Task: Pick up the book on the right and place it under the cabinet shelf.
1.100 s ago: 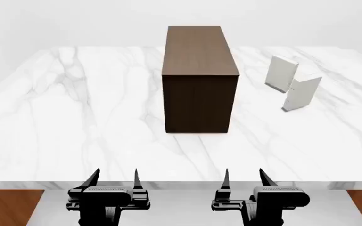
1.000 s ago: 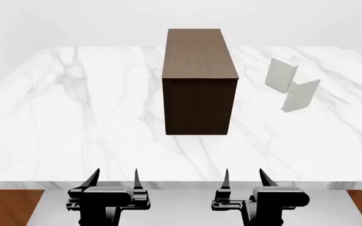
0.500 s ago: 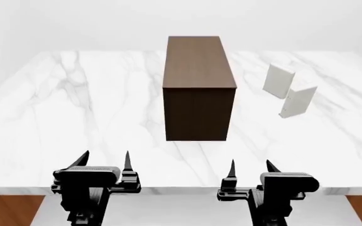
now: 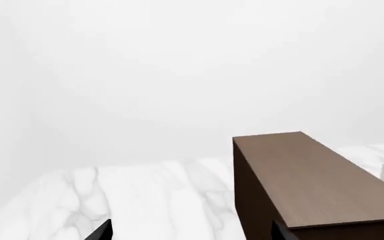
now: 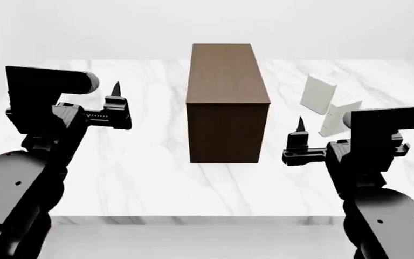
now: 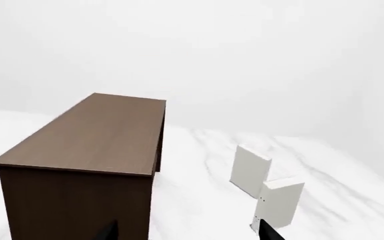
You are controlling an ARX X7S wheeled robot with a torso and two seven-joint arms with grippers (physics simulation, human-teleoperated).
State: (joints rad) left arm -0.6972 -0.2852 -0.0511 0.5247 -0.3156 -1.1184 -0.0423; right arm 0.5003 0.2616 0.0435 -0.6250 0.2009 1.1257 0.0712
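Two books stand upright, right of centre in head view | target book (image 5: 340,118) is the right-hand one, just beyond the right gripper (image 5: 322,129), fingers parted, empty | left gripper (image 5: 95,100) released, well apart | cabinet (image 5: 227,102) centre.

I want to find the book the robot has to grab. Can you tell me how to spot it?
Find the big brown cabinet in the middle of the marble table. Two thin pale books stand to its right. The book to grab is the one nearer the robot and farther right; the other book behind it is the same pale colour.
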